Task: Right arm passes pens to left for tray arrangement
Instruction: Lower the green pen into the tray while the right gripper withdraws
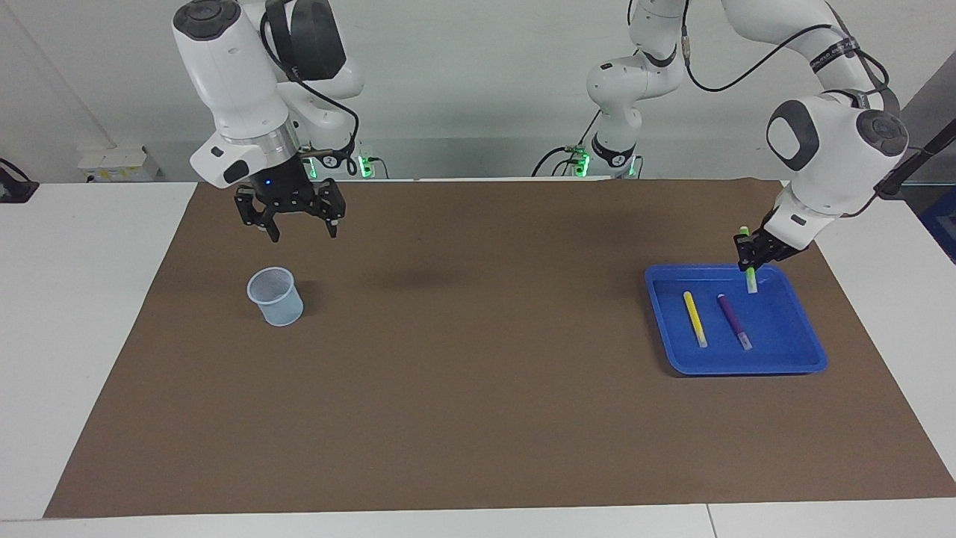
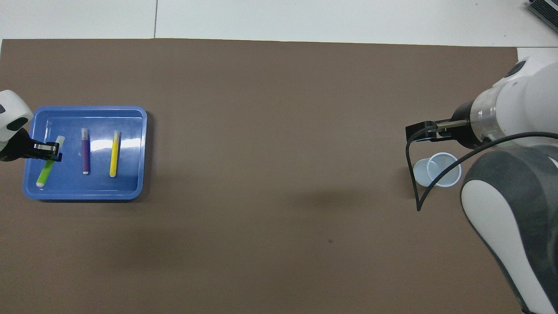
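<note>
The blue tray (image 1: pixel 777 332) (image 2: pixel 130 144) lies at the left arm's end of the table. In it a yellow pen (image 1: pixel 694 319) (image 2: pixel 114 153) and a purple pen (image 1: pixel 734 321) (image 2: pixel 85 151) lie side by side. My left gripper (image 1: pixel 749 258) (image 2: pixel 45 150) is shut on the green pen (image 1: pixel 750 281) (image 2: pixel 47 165). It holds that pen roughly level over the tray beside the purple pen. My right gripper (image 1: pixel 302 233) hangs open and empty above the mat, near the cup.
A small translucent pale-blue cup (image 1: pixel 275 297) (image 2: pixel 437 170) stands on the brown mat (image 1: pixel 478 388) at the right arm's end. A black cable (image 2: pixel 412 174) loops from the right wrist over the cup's side.
</note>
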